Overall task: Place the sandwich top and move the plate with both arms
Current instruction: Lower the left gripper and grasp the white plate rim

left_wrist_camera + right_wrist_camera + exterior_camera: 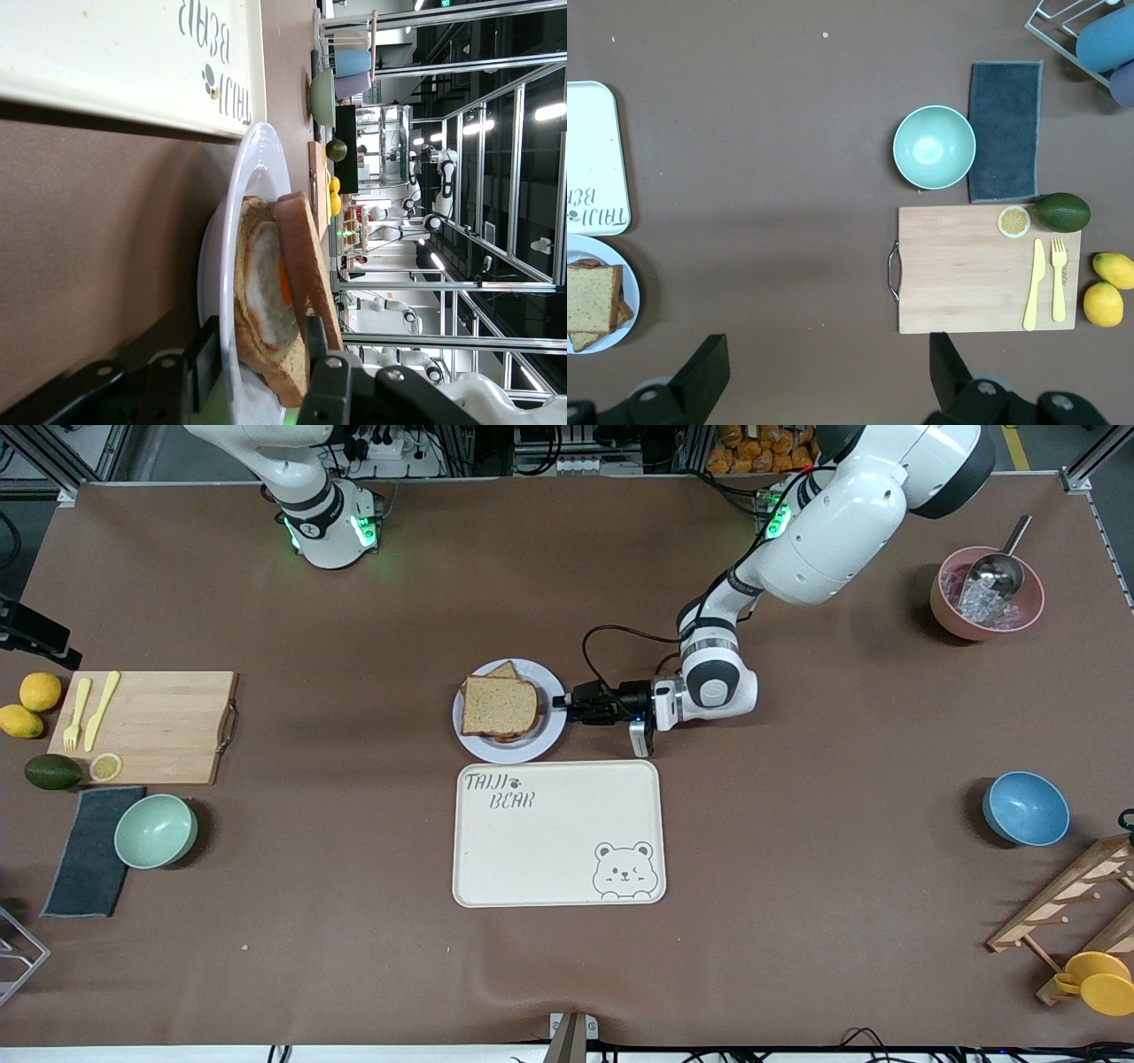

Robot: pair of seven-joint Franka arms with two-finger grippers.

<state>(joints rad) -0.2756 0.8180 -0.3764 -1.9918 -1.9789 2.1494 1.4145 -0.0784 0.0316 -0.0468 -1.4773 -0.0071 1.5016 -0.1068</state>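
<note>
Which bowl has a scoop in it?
The pink bowl, at the left arm's end of the table, holds a metal scoop. The blue bowl and the mint green bowl have nothing inside.

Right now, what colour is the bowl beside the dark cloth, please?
Pale mint green bowl, clearest in the right wrist view.

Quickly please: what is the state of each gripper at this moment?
Left gripper: at the plate rim, fingers astride it, open; no firm grip visible.
Right gripper: open, holding nothing, over bare table near the cutting board.
</note>
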